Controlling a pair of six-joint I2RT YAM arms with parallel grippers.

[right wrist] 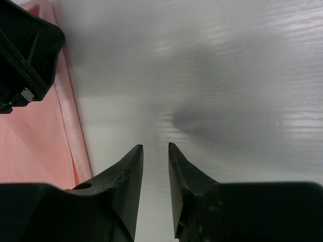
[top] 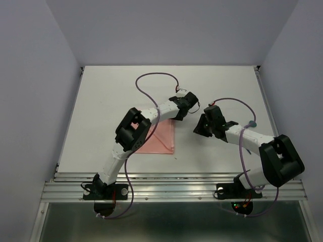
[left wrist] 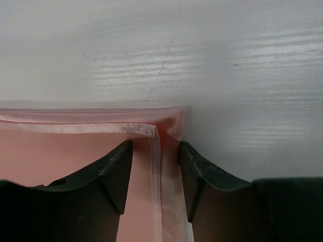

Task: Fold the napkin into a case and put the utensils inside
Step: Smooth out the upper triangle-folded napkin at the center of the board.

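The salmon-pink napkin (top: 162, 137) lies folded flat on the white table, partly under my left arm. My left gripper (top: 177, 115) is at its far right corner. In the left wrist view this gripper (left wrist: 155, 146) is open, its fingers straddling the hemmed edge of the napkin (left wrist: 60, 151) without pinching it. My right gripper (top: 204, 119) hovers just right of the cloth. In its own view this gripper (right wrist: 155, 147) is open by a narrow gap with only bare table between the fingers, and the napkin's (right wrist: 35, 151) edge lies to the left. The utensils are mostly hidden under my right arm.
The white table (top: 111, 96) is walled in at the back and both sides. Purple cables (top: 151, 78) loop over both arms. A metal rail (top: 176, 185) runs along the near edge by the arm bases. The left arm's black housing (right wrist: 25, 50) shows in the right wrist view.
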